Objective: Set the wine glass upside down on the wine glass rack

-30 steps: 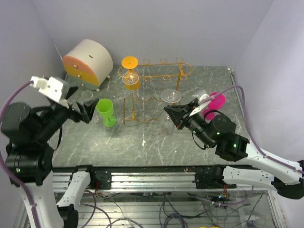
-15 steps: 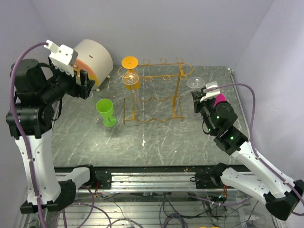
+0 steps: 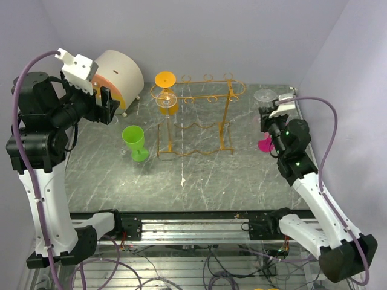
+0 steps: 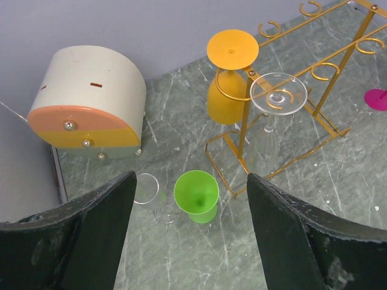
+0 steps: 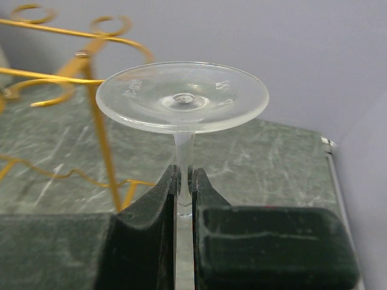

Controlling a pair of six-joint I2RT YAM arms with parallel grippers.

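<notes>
Fingers (image 5: 145,211) of the right gripper (image 5: 184,181) are pressing together on the thin stem of the clear wine glass (image 5: 181,96), so the grip is clamping it firmly. The glass is standing upside down in this grip. Its long axis is running vertically, its flat round foot is pointing up above the fingertips, and its bowl end is going down between the fingers, where it is hidden.

In the top view the foot of this glass (image 3: 264,95) is showing just above the right gripper (image 3: 266,116). The orange-gold thin wire rack (image 3: 196,121) is standing to the left of this gripper. The glass is near the right end of its top rail but is not touching it. In the right wrist view, the loops of the rack (image 5: 91,60) are appearing behind and to the left of the foot.

The left gripper (image 4: 190,229) is hanging high with its two fingers wide apart and nothing between them. Below it, a green plastic wine glass (image 4: 196,196) is standing upright on the grey marble table (image 4: 181,266), with a small clear glass (image 4: 151,193) just beside it. Further ahead, an orange wine glass (image 4: 230,90) and another clear glass (image 4: 275,115) are hanging foot up on the left end of the rack. A round white and orange box (image 4: 91,103) is sitting ahead on the left.
</notes>
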